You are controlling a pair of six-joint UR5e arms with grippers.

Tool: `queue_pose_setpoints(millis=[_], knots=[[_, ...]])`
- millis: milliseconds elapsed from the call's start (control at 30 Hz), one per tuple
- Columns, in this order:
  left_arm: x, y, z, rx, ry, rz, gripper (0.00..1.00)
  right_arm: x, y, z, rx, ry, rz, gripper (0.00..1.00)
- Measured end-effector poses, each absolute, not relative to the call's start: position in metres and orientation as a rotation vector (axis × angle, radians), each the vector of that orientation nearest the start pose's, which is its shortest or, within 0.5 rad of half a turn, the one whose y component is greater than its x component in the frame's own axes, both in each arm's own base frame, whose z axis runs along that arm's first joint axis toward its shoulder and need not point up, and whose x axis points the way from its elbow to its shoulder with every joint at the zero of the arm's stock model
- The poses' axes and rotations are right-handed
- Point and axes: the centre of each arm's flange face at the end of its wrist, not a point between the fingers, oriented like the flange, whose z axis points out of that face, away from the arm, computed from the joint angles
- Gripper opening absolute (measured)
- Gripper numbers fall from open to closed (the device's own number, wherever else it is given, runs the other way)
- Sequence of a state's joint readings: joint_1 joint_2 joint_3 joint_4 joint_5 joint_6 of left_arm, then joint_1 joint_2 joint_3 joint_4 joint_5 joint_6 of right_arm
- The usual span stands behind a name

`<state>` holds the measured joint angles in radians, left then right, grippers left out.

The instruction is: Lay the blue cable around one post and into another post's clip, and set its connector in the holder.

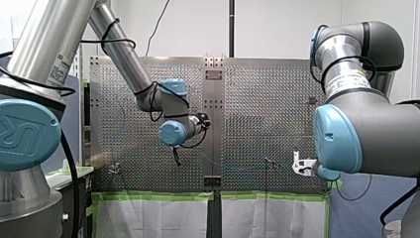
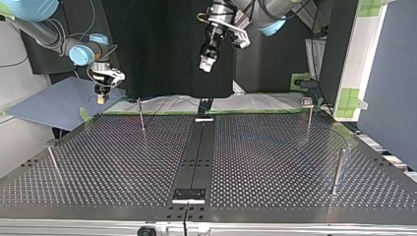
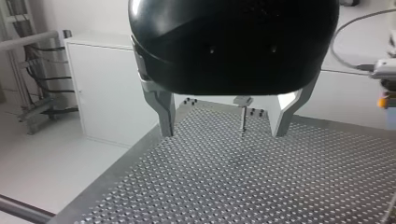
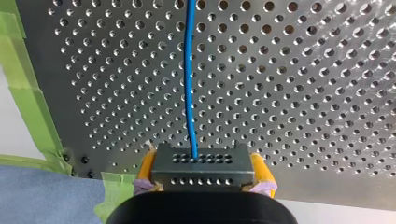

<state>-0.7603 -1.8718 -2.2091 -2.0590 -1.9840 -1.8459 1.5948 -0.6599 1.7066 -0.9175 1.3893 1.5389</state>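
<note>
My right gripper (image 4: 203,173) clamps yellow pads (image 4: 145,169) on a boxy, hole-dotted metal connector (image 4: 201,162) by the green tape (image 4: 25,93) edging the perforated table (image 4: 303,93). The thin blue cable (image 4: 188,84) runs from the connector and is cut off farther on. My left gripper (image 3: 223,134) hangs wide open and empty, its metal fingers (image 3: 163,109) angular.

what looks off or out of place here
Nothing stands out. My right gripper holds the connector squarely between its yellow pads, the blue cable runs nearly straight from it over the table, and my left gripper hangs open, empty.

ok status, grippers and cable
Left gripper open, empty, above table. Right gripper shut on connector; cable runs ahead across table. Nothing blocking in view.
</note>
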Motion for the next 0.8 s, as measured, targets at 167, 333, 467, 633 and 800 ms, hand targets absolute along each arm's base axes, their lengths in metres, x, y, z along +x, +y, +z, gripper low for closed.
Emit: queue_pose_setpoints(millis=[167,333,467,633,800], knots=[[0.259,-0.373,0.153,0.013,1.484,-0.543,1.00,0.166,-0.612,-0.029,1.468,-1.182,1.282,0.00],[0.247,-0.361,0.141,0.014,1.497,-0.539,1.00,0.167,-0.612,-0.030,1.469,-1.181,1.282,0.00],[0.238,-0.351,0.133,0.012,1.509,-0.534,1.00,0.167,-0.611,-0.031,1.472,-1.182,1.282,0.00],[0.227,-0.339,0.123,0.002,1.527,-0.536,1.00,0.168,-0.611,-0.031,1.471,-1.183,1.283,0.00],[0.217,-0.325,0.115,-0.018,1.538,-0.518,1.00,0.167,-0.611,-0.031,1.470,-1.186,1.281,0.00]])
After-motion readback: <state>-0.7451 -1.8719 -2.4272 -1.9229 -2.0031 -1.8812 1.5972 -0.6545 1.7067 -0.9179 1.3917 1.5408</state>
